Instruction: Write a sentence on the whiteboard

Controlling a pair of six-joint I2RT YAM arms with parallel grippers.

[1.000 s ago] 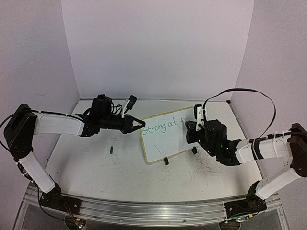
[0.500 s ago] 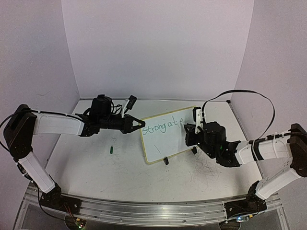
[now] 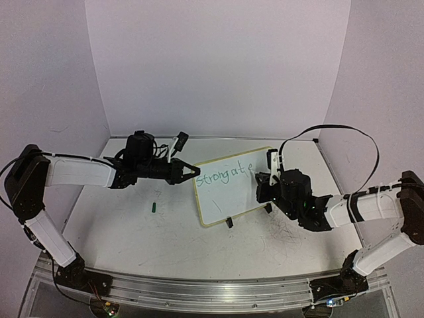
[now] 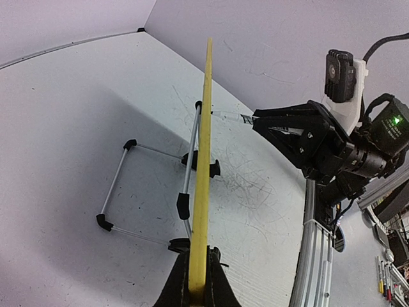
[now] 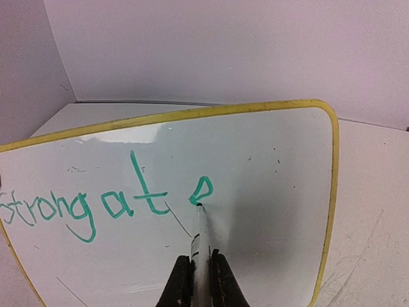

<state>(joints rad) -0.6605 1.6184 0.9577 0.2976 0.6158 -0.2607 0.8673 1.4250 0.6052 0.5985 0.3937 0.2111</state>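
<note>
Standing upright on its wire stand at the middle of the table, the whiteboard shows a white face, rounded corners and a thin yellow frame, with two black feet at its lower edge. The sentence reads "strong at e" in thin green handwriting on a single line across the top of the board. The left gripper is clamped on the board's left edge, jaws pressed to the yellow frame. The right gripper is closed on a marker whose tip touches the board at the foot of the "e". Pictured: one board, one marker, two arms, and one small green object lying on the table left of the board.
</note>
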